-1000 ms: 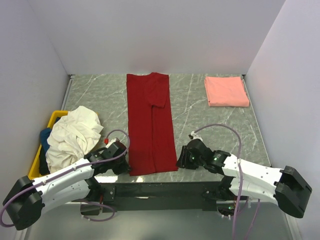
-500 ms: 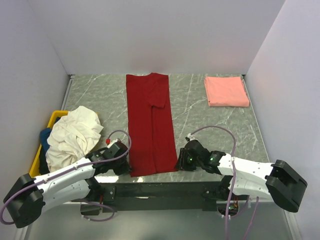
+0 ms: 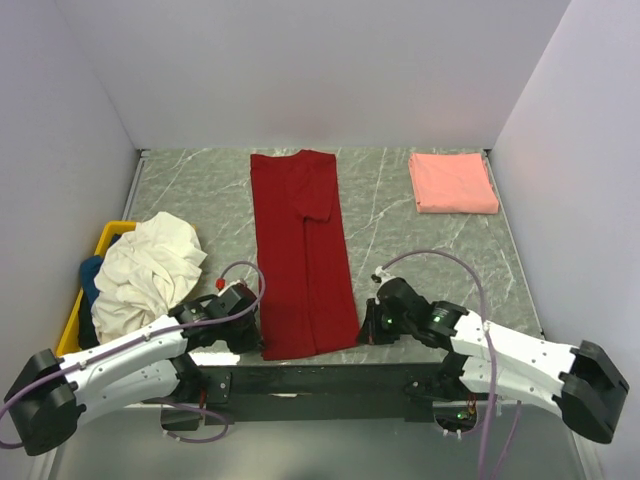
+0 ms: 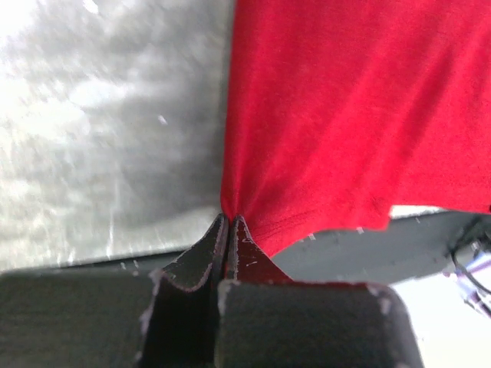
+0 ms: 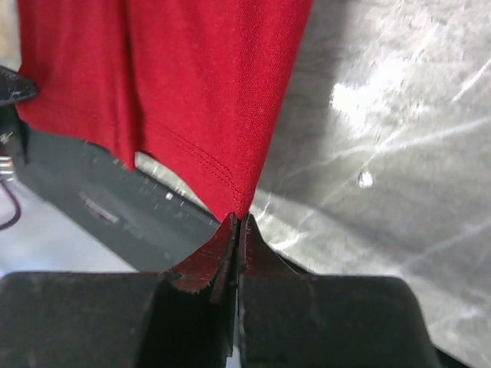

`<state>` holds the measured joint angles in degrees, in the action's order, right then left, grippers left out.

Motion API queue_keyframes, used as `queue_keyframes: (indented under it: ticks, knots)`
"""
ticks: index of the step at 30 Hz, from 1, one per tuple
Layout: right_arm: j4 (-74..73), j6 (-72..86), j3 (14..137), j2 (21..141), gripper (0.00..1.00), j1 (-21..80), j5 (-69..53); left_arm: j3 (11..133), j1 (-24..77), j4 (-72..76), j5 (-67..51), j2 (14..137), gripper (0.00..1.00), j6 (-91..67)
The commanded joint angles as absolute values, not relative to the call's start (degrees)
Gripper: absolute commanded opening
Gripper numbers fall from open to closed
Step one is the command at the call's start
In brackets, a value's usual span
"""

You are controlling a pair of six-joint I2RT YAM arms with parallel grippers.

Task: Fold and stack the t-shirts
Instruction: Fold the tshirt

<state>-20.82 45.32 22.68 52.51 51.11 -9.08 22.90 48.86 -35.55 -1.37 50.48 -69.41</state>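
Observation:
The dark red t-shirt lies as a long folded strip down the middle of the table. My left gripper is shut on its near left hem corner. My right gripper is shut on its near right hem corner. Both corners are pinched at the table's near edge. The salmon-pink t-shirt lies folded at the far right. The cream-white t-shirt is heaped on the yellow bin, with a bit of the blue t-shirt showing under it.
The yellow bin stands at the left edge of the table. The dark rail of the arm mounts runs along the near edge. White walls close in the table at the back and sides.
Both grippers have drawn slightly toward the near edge with the red shirt's hem, and the strip has slid a little nearer. The right arm's elbow has shifted.

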Motion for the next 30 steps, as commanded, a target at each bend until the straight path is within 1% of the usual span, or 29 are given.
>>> queue_keyframes:
  ticks: [1, 4, 8, 13, 16, 21, 30]
  knots:
    - [-28.82, 43.07, 25.05, 47.47, 0.0, 50.98, -10.81, 27.24, 50.09, -41.47, -2.38, 48.26, 0.0, -68.73]
    - [-31.63, 43.07, 25.22, 44.13, 0.0, 51.59, -12.39, 28.74, 51.06, -43.24, -2.64, 46.32, 0.0, -69.17]
    - [-36.11, 40.01, 29.34, 44.91, 0.0, 52.03, -8.72, 33.38, 51.15, -46.31, -0.18, 46.84, 0.0, -67.06]
    - [-35.34, 37.97, 38.57, 52.11, 0.0, 51.94, -4.67, 38.4, 51.07, -44.74, 5.09, 52.81, 0.0, -64.43]
    - [-33.14, 36.57, 42.53, 57.55, 0.0, 49.84, -1.68, 41.3, 51.06, -42.63, 9.03, 57.99, 0.0, -63.2]
    - [-28.22, 34.63, 47.53, 65.81, 0.0, 45.01, -0.09, 47.37, 50.01, -38.42, 12.91, 66.61, 0.01, -62.49]
    - [-21.28, 32.17, 56.49, 79.6, 0.0, 37.97, 1.23, 53.08, 43.51, -29.45, 16.43, 75.84, 0.01, -63.72]
